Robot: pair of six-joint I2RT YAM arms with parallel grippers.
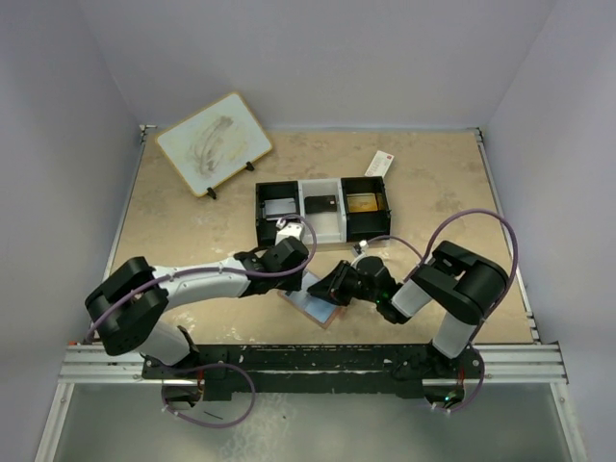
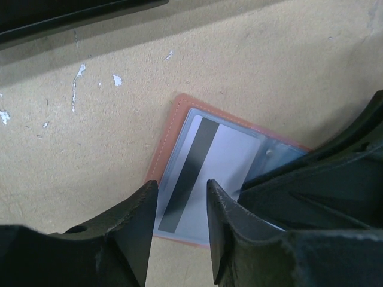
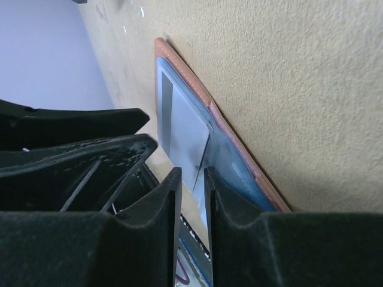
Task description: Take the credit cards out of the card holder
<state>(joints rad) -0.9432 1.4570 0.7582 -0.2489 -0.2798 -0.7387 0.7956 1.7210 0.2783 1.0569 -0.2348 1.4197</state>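
The card holder (image 1: pixel 315 306) lies open on the table, salmon rim (image 2: pixel 169 134) up, with glossy bluish pockets (image 3: pixel 239 170). A pale grey credit card (image 2: pixel 224 161) with a dark stripe sits in its pocket. One edge of the card (image 3: pixel 188 128) is lifted off the pocket. My left gripper (image 2: pixel 179 194) hovers open just above the card, with nothing between its fingers. My right gripper (image 3: pixel 191 179) comes in from the other side. Its jaws stand a narrow gap apart at the card's raised corner. In the top view both grippers, left (image 1: pixel 306 277) and right (image 1: pixel 329 287), meet over the holder.
A black-and-white three-compartment tray (image 1: pixel 298 189) stands behind the holder, with a silvery card (image 1: pixel 280 205) and a dark card (image 1: pixel 320 204) in it. A white packet with a red end (image 1: pixel 379 164) lies at the back right. A small whiteboard on a stand (image 1: pixel 214 142) is at the back left.
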